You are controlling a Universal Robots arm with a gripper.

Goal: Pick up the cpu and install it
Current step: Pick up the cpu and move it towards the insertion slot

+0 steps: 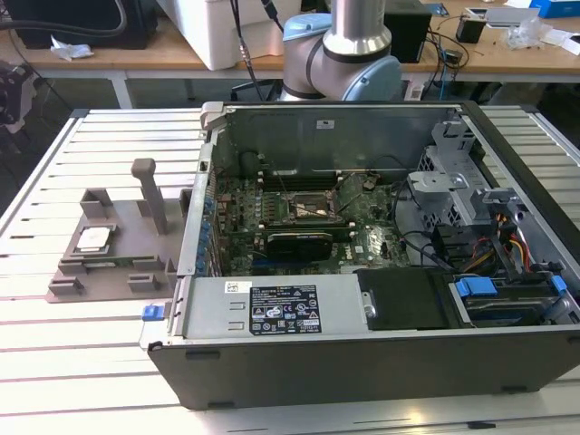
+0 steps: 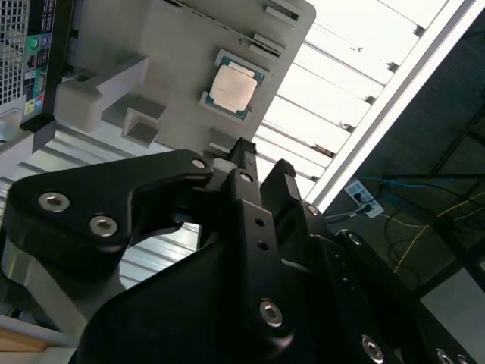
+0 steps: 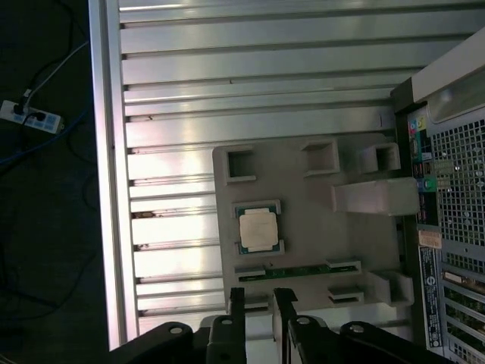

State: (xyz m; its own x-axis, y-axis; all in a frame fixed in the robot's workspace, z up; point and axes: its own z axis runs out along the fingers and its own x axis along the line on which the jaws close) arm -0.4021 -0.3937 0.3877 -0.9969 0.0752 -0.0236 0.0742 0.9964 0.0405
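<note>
In the exterior view, a slatted metal table (image 1: pixel 91 362) carries the work. Wooden workbenches (image 1: pixel 163 54) loaded with clutter stand behind it. The arm's grey and blue joint (image 1: pixel 349 54) rises behind the table's far edge. One open computer case (image 1: pixel 362 353) lies on its side on the table. In it are a green motherboard (image 1: pixel 299 240) with one dark square socket (image 1: pixel 304 208), loose wiring and a drive bay. One grey tray (image 1: pixel 122 252) lies just beside the case, toward the table's edge on the exterior view's left. One tall post (image 1: pixel 145 190) stands on the tray. The single cpu (image 1: pixel 93 239) lies flat in a recess near the tray's edge farthest from the case.

In the second wrist view, the gripper (image 2: pixel 261 161) hangs over the table's slats just off one tray edge. Its two black fingers (image 2: pixel 244 155) are parted by a narrow gap with nothing between them. The cpu (image 2: pixel 233 89) sits in its recess, apart from the tips. Past the table's edge lies a dark floor with one power strip (image 2: pixel 356 196) and loose cables.

In the first wrist view, the tray (image 3: pixel 303 197) has three square pockets along one edge. The cpu (image 3: pixel 258 230) sits framed in its recess. The gripper (image 3: pixel 259 303) is parted and empty, lined up with the cpu but clear of it. The case (image 3: pixel 455 227) borders the tray.
</note>
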